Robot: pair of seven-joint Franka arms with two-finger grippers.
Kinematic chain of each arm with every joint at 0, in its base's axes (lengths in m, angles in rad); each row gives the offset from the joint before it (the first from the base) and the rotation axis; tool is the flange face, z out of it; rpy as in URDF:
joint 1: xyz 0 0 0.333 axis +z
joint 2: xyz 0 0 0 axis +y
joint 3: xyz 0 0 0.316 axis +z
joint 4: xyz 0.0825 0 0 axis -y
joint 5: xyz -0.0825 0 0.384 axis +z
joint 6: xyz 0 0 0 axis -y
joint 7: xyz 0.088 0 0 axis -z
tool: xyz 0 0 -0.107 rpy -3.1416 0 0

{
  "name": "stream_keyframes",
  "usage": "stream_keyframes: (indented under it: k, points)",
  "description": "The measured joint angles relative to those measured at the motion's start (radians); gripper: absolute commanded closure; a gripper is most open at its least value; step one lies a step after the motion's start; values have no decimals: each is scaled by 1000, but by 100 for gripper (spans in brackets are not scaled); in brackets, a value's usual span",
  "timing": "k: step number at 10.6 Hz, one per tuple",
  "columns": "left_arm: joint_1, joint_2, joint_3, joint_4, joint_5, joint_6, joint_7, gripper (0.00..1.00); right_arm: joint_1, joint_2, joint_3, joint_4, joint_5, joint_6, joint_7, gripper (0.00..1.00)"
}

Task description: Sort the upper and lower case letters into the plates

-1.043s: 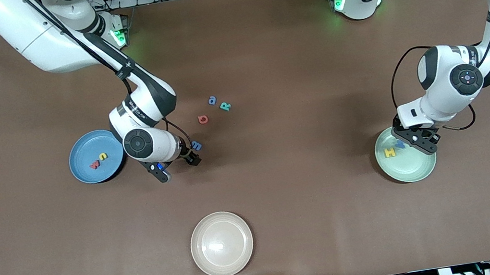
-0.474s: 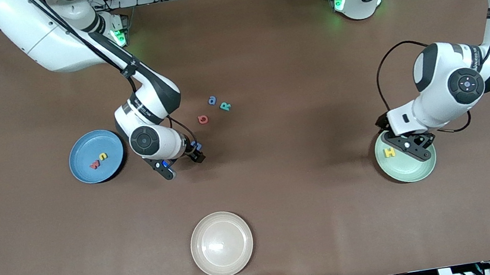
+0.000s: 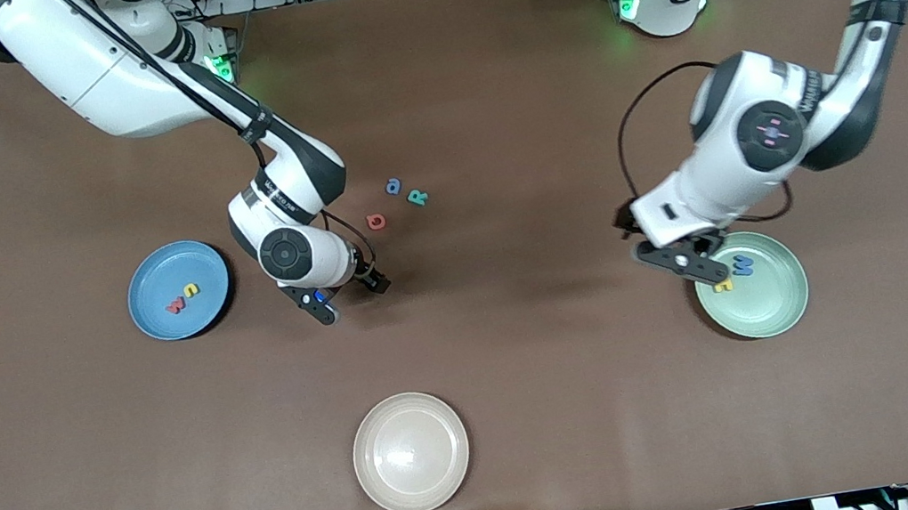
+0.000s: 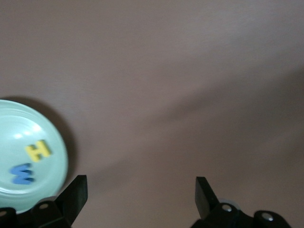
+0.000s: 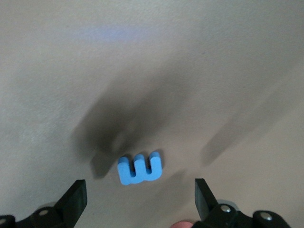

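Note:
My right gripper (image 3: 353, 299) hangs open low over the table, above a blue letter m (image 5: 140, 169) that lies between its fingers (image 5: 71, 199) untouched; the front view hides that letter. A blue a (image 3: 394, 186), a teal R (image 3: 418, 197) and a red a (image 3: 376, 222) lie loose mid-table. The blue plate (image 3: 151, 278) holds a red w (image 3: 175, 306) and a yellow n (image 3: 191, 290). The mint green plate (image 3: 771, 298) holds a blue W (image 3: 743, 264) and a yellow H (image 4: 38, 150). My left gripper (image 3: 689, 263) is open and empty, over that plate's rim and the bare table beside it.
A cream-beige plate (image 3: 411, 452) sits empty near the table's front edge, closer to the front camera than the loose letters. Brown tabletop stretches between the two arms.
My left gripper opened, left the blue W in the mint plate, and swung off the plate toward the table's middle. My right gripper shifted slightly and now covers the blue m.

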Motion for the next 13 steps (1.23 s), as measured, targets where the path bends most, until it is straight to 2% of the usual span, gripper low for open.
stream_keyframes:
  k: [2, 5, 9, 11, 13]
  points:
    - [-43, 0, -32, 0, 0, -16, -144, 0, 9, 0, 0, -19, -22, 30, 26, 0]
    - [-144, 0, -41, 0, 0, -18, -335, 0, 9, 0, -3, -34, -26, 39, 28, 0]
    - [-170, 0, -41, 7, 12, -18, -352, 0, 9, 0, -7, -41, -46, 53, 30, 0]
    - [-180, 0, -41, 13, 41, -18, -352, 0, 9, 0, -8, -43, -48, 54, 30, 13]
    - [-204, 0, -41, 18, 44, -18, -386, 0, 9, 0, -8, -43, -50, 61, 31, 14]
